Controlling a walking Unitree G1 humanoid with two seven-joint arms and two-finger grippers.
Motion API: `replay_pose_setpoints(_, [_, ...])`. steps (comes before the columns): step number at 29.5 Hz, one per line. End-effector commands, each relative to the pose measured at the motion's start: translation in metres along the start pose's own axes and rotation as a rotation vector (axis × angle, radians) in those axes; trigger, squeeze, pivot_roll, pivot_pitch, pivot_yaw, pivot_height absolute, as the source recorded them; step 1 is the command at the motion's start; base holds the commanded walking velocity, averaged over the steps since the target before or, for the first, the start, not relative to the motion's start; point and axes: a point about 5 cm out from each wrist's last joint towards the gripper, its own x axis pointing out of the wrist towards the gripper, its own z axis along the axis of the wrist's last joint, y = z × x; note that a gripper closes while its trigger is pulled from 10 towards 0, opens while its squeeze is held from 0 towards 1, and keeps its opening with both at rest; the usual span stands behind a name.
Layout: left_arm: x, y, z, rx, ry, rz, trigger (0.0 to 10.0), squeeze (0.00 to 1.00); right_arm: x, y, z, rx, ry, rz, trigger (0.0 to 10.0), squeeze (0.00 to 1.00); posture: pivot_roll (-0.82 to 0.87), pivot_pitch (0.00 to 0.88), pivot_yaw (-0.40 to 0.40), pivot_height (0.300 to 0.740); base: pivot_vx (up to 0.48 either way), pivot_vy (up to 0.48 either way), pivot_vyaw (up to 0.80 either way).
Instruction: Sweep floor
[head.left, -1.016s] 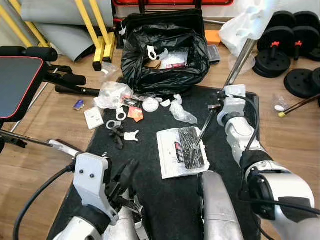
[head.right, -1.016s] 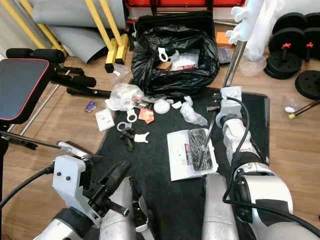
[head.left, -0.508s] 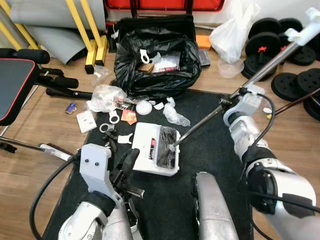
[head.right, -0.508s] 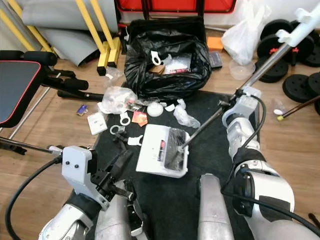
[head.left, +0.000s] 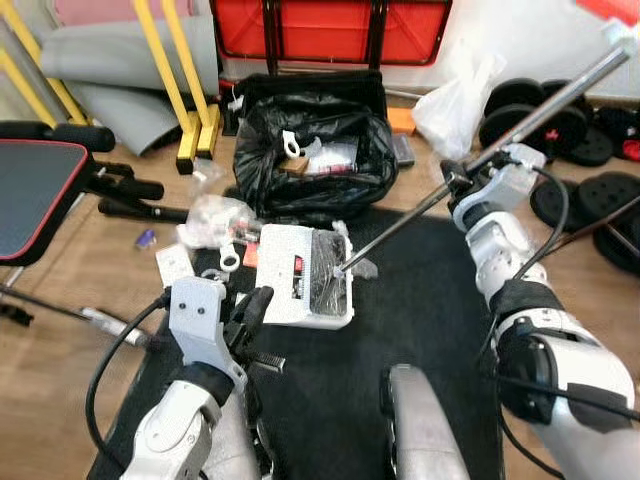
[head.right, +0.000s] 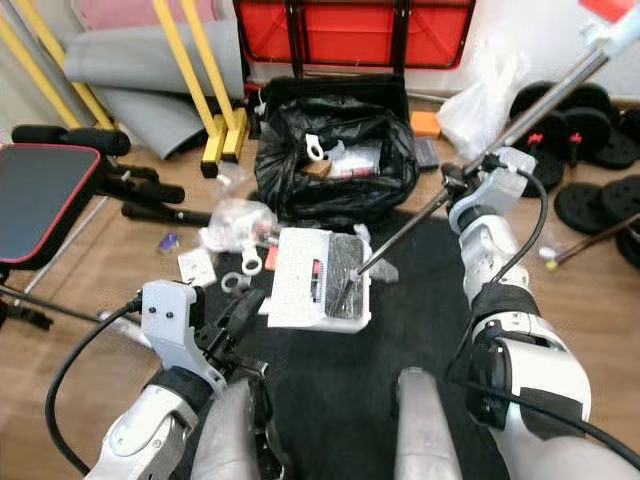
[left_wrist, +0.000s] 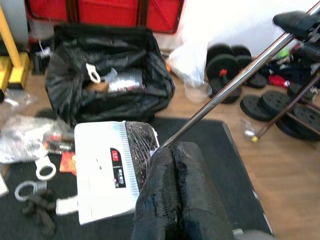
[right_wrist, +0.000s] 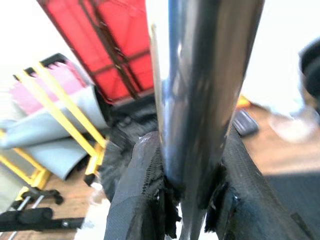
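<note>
Now that shoved up the black floor mat (head.left: 400, 310) against the scattered litter (head.left: 215, 215) below the black rubbish bag (head.left: 310, 150), flat white dustpan-like sweeper head (head.left: 300, 290), right gripper (head.left: 470, 180) clamped round long silver pole (head.left: 520, 125), left gripper (head.left: 250, 315) pressed closed and empty, sweep probably near its end.

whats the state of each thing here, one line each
right gripper: jaws shut on the metal pole
metal pole: tilted, lower end at the dustpan
dustpan: on the black mat, its dark panel wrapped in plastic
black trash bag: open, litter inside
litter: loose on the floor beside the dustpan
left gripper: jaws shut, holding nothing
</note>
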Motion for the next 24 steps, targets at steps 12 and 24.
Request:
replay_pose_setpoints(12, [0.009, 0.023, -0.008, 0.02, 0.008, 0.192, 10.0, 0.0, 0.004, 0.01, 0.017, 0.007, -0.074, 0.067, 10.0, 0.0, -0.11, 0.0, -0.044, 0.676, 0.0, 0.0, 0.0])
replay_pose_setpoints(24, [0.018, 0.032, -0.005, 0.033, -0.005, 0.203, 10.0, 0.0, -0.001, 0.01, 0.018, -0.001, -0.087, 0.09, 10.0, 0.0, -0.12, 0.0, -0.027, 0.726, 0.0, 0.0, 0.0])
